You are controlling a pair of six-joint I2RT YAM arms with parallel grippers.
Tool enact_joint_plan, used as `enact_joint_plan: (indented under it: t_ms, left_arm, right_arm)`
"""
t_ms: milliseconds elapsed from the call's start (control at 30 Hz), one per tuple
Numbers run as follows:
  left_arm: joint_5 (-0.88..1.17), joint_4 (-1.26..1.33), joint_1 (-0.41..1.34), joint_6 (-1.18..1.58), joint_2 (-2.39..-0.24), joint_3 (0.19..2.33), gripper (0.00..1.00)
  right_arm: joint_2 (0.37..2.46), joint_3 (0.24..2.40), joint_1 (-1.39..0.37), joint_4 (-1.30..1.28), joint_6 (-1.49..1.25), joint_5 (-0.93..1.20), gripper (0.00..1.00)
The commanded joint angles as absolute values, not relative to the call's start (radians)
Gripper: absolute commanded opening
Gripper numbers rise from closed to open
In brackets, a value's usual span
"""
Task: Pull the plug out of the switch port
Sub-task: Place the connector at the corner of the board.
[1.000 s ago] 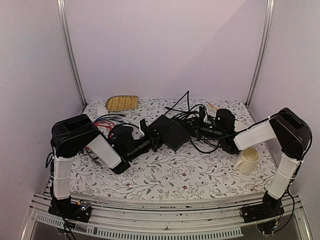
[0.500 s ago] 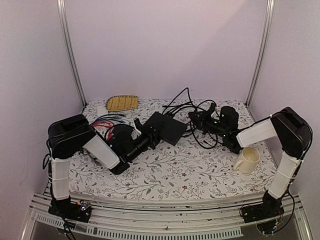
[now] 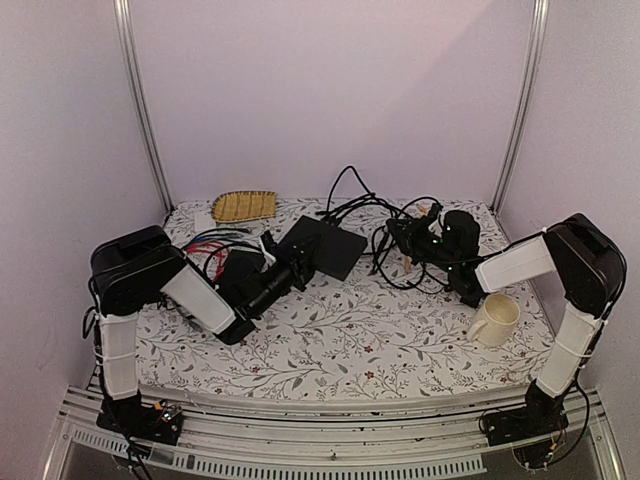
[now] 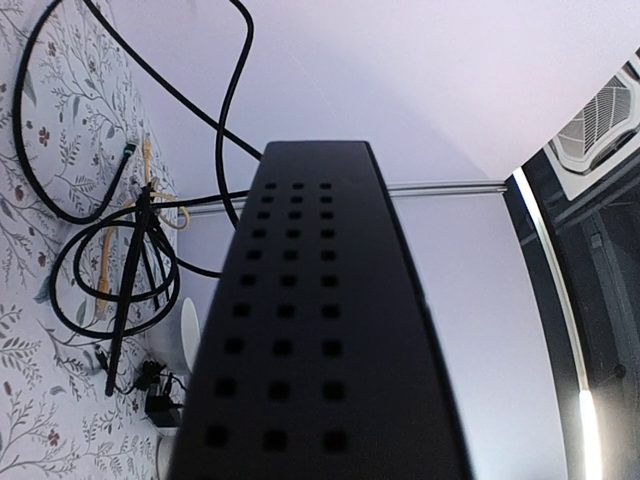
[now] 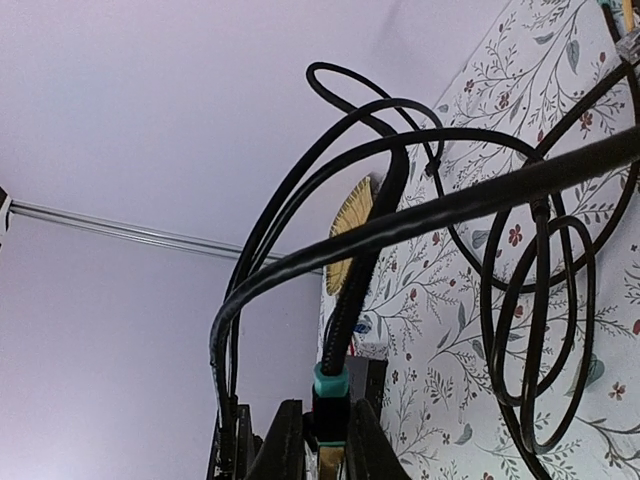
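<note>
The switch (image 3: 322,247) is a flat black box tilted up off the flowered table, and my left gripper (image 3: 294,270) is shut on its near-left corner. In the left wrist view the switch's perforated face (image 4: 310,330) fills the lower middle of the frame and hides my fingers. My right gripper (image 3: 405,238) sits to the right of the switch, with a gap between them. It is shut on the plug (image 5: 331,420), a black body with a teal collar and a braided black cable (image 5: 365,260) rising from it. The switch (image 5: 366,375) shows just behind that plug, apart from it.
Loops of black cable (image 3: 395,262) lie between and behind the two grippers. A cream mug (image 3: 497,320) stands at the right, near the right arm. A yellow woven piece (image 3: 245,206) lies at the back left, with red and blue wires (image 3: 205,245) by the left arm.
The left gripper has drawn the switch back and to the left. The right gripper has moved right and back with the plug, and a gap has opened between plug and switch.
</note>
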State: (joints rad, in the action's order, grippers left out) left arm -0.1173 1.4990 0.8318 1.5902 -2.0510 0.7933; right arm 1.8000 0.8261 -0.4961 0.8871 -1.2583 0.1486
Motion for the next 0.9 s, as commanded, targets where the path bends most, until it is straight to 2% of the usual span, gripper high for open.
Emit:
enact_joint_plan:
  t_ms: [0,200,433,633,867]
  left_arm:
    - [-0.062,1.655,0.797,1.561,-2.014,0.789,0.00]
    - [-0.020,1.646,0.763,1.521,-1.989,0.769,0.00]
    - [0.022,1.697,0.744,1.536,-2.039,0.847,0.00]
    - [0.053,1.722,0.726,1.556,-2.072,0.916,0.00]
    - [0.067,1.754,0.706,1.582,-2.085,0.928,0.00]
  right_arm:
    - [1.727,0.832,-0.480,0.860,-1.203,0.171,0.01]
    - [1.641,0.827,-0.476,0.720,-1.146,0.321,0.01]
    - [1.534,0.808,-0.477,0.493,-1.073,0.533,0.02]
    - [1.373,0.800,-0.474,0.221,-0.955,0.534,0.02]
    - [1.236,0.782,-0.436,0.093,-0.928,0.486,0.02]
